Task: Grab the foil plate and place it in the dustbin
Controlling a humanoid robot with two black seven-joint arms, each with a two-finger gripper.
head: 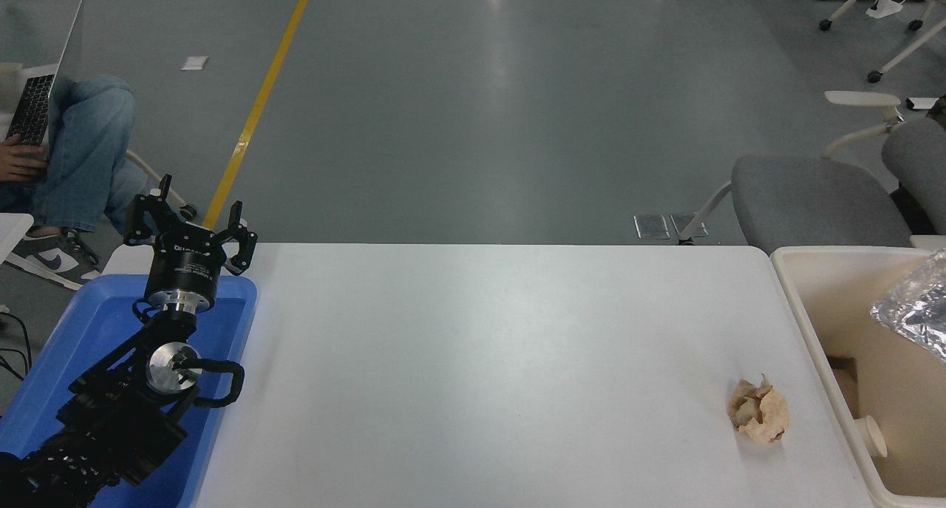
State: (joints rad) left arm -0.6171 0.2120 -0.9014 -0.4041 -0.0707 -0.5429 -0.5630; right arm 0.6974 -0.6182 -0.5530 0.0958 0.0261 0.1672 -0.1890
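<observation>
One gripper is all I can see: the left gripper (194, 227), parked at the lower left of the frame over the blue tray (89, 323), fingers spread wide and holding nothing. The right gripper is out of shot past the right edge, so I cannot tell whether it grips or has let go. The foil plate (915, 312) shows at the right edge, middle height, a crinkled silver sheet tilted over the open mouth of the dustbin (794, 301), its lower part inside the rim line; whether it hangs from the arm or rests on the bin wall I cannot say. My read: placement is at or near its end, with the foil over the deep interior so that it drops clear of the table (480, 360). A crumpled paper ball (759, 412) sits on the table just beside the bin's near wall, not part of this job. A person (66, 146) sits at the upper left with a laptop (44, 86), well apart.
</observation>
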